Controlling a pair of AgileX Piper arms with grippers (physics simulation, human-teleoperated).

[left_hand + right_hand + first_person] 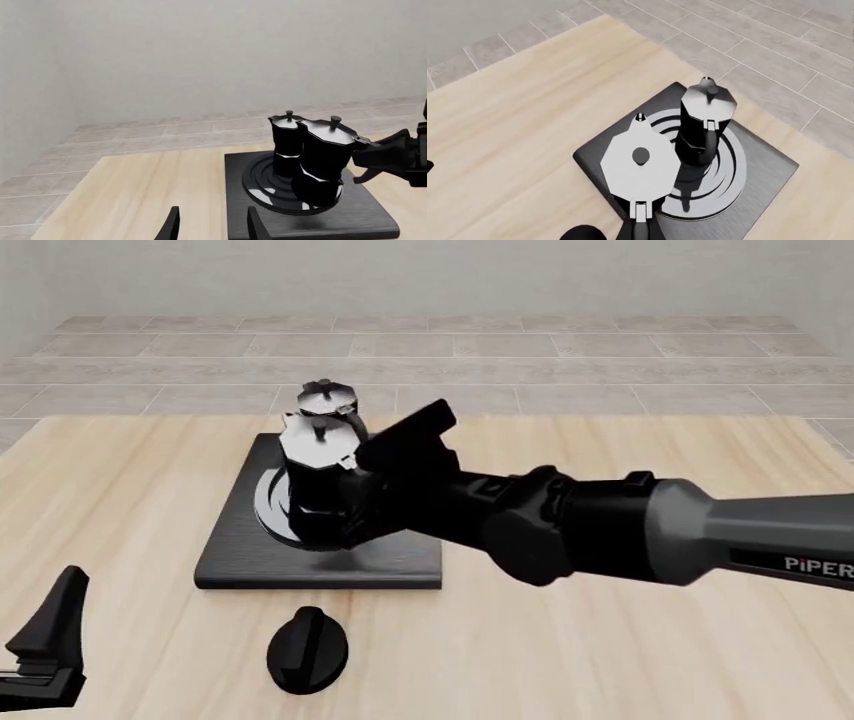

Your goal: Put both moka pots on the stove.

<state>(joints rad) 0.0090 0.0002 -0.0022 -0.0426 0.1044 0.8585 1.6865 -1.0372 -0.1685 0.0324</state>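
Two glossy black moka pots are at the stove (400,562), over its silver burner rings (727,170). The far moka pot (327,400) (287,142) (704,125) stands free and upright. The near moka pot (320,475) (323,160) (639,165) leans slightly, its base at the rings. My right gripper (365,159) (639,231) is shut on that pot's side handle. My left gripper (213,227) (54,625) hangs open and empty off the stove's near left corner, well clear of both pots.
A small black oval knob (307,648) lies on the wooden table (641,650) just in front of the stove. My right arm (601,530) stretches across the table's middle from the right. Tiled floor and a pale wall lie beyond the far edge.
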